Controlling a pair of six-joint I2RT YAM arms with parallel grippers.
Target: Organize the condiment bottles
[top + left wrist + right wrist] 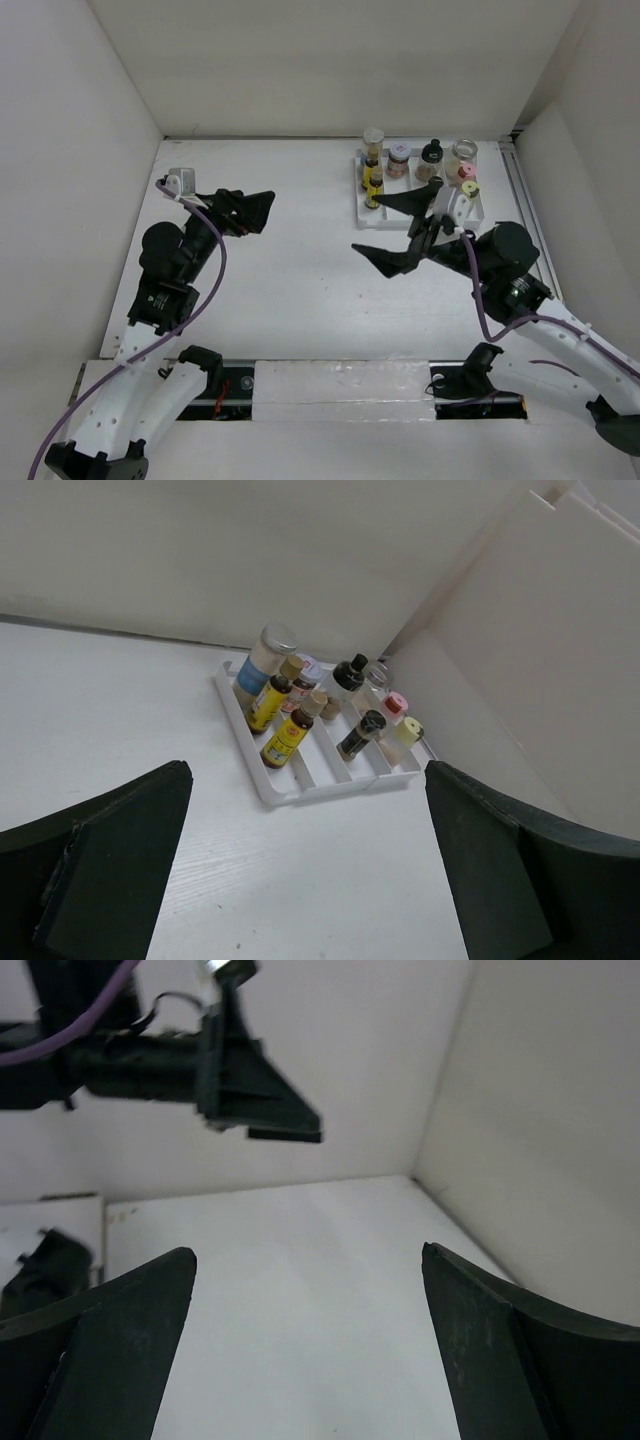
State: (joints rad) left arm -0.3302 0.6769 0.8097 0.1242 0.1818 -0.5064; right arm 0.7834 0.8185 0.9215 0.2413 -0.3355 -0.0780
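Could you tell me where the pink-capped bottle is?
Top view, far right: the pink-capped bottle stands in the white tray, rightmost lane, just nearer than the clear jar.

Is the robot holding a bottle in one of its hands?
No, the left hand and right hand are both open and empty; the bottles sit in the white tray.

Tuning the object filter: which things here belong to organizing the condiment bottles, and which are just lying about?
Job:
- condiment bottles, all in the tray
- among them: silver-capped jar, yellow-label bottles, pink-capped bottle

Not job:
- white ridged tray, which only holds them
- table
- enclosure walls
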